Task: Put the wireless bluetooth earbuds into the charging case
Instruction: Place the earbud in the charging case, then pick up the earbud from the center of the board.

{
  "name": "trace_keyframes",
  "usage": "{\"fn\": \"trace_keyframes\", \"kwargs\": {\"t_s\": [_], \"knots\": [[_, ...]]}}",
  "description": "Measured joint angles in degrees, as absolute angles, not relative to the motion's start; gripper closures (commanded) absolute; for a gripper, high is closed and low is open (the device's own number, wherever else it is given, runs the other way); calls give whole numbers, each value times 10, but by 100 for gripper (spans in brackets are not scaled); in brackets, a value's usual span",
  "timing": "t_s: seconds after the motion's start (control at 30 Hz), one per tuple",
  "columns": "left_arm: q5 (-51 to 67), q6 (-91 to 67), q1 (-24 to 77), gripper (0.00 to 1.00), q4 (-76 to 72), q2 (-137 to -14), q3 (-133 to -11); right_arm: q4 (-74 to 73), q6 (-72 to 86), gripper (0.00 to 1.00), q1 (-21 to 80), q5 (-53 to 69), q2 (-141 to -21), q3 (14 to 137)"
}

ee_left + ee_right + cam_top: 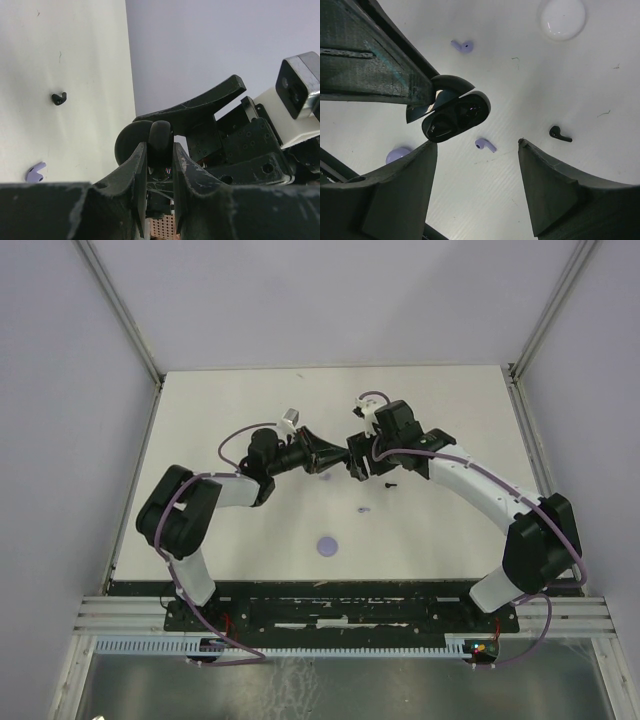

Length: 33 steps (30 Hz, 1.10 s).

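Black earbud [560, 134] lies on the surface [520, 90] near the released right claw [477, 145]; light and slick, it is probably best pinched across its stem. Left claw [160, 150] clenches the open charging case [455, 116].

Open charging case [455, 117] near lavender earbud [485, 145]

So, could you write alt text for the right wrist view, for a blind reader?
An open black charging case, held by the left gripper, is over a white table, just beyond the open fingers of the right gripper. Two lavender earbuds and one black earbud lie loose on the table.
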<state>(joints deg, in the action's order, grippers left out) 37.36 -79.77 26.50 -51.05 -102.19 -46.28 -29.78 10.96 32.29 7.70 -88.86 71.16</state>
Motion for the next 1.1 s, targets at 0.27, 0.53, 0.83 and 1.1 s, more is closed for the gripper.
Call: {"fn": "trace_keyframes", "kwargs": {"t_s": [0.27,0.53,0.83,1.1], "knots": [[343,-807,255,97,-553,-1030,-434,-291,117,26,324,19,-884,701],[293,-861,202,97,-644,-1030,-336,-305,94,27,320,-47,-894,673],[289,-885,201,97,-698,-1023,-312,-343,29,26,317,-89,-1018,720],[291,-901,201,97,-733,-1024,-307,-348,-5,28,313,-109,-1047,734]]}}
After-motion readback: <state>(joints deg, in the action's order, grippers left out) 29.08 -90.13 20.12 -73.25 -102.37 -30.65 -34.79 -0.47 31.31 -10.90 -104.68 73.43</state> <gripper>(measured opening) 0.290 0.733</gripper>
